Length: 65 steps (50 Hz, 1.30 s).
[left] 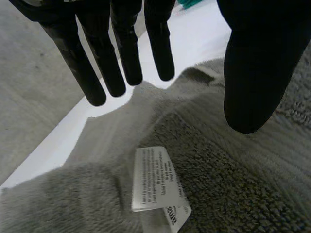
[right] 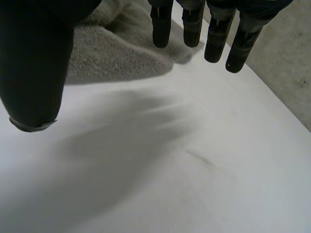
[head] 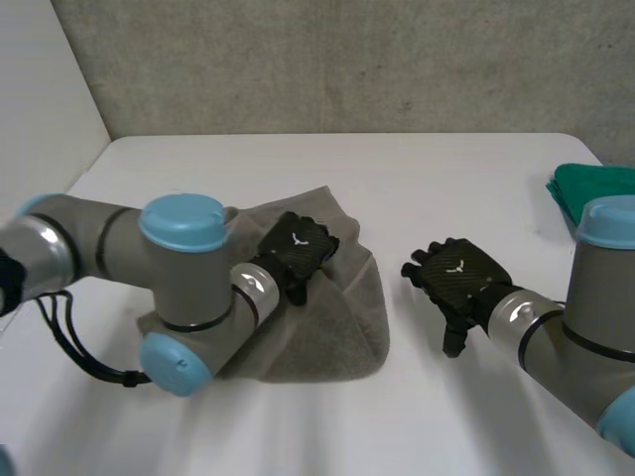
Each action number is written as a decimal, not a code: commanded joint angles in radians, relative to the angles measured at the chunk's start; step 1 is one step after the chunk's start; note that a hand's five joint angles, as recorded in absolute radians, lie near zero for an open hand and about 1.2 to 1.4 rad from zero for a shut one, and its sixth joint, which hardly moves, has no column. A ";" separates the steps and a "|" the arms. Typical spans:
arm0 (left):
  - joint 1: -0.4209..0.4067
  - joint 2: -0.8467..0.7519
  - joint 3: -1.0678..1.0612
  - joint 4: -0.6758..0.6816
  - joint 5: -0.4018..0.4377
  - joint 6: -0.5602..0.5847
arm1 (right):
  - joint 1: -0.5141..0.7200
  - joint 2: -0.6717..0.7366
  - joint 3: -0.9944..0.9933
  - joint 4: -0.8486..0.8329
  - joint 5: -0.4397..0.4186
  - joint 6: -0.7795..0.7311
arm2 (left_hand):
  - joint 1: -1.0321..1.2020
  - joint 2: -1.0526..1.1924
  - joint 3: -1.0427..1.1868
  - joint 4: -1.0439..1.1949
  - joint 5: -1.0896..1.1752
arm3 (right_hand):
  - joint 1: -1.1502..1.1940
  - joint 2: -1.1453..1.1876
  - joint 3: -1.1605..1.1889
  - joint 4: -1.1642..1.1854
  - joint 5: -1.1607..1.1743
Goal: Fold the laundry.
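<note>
Left hand [head: 298, 253] over grey towel [head: 337, 322] (white label [left: 153, 184]), right hand [head: 461, 278] nearby

Grey terry-cloth towel [head: 327, 317], fuzzy; table [head: 446, 178] smooth matt

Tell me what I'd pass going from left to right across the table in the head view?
Left arm → grey towel, with the left hand over it → bare white table → right hand → green cloth at the far edge.

White table [head: 417, 178] against a grey, perhaps concrete, wall [head: 337, 59]; white panel [head: 40, 89] alongside.
</note>
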 commanded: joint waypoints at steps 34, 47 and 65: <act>-0.019 -0.079 0.112 -0.056 0.002 0.126 | -0.094 -0.004 0.031 -0.036 -0.038 -0.004 | -0.045 -0.031 -0.031 -0.035 -0.034 | -0.028 -0.045 -0.038 -0.060 -0.071; -0.009 -0.130 0.187 -0.116 0.005 0.126 | -0.095 -0.003 0.036 -0.039 -0.036 -0.007 | 0.792 0.805 0.805 0.801 0.803 | -0.028 -0.045 -0.038 -0.060 -0.071; -0.015 0.405 -0.016 -0.114 -0.053 0.163 | -0.097 0.089 -0.291 0.018 -0.200 0.079 | 0.792 0.805 0.805 0.801 0.803 | -0.028 -0.045 -0.038 -0.060 -0.071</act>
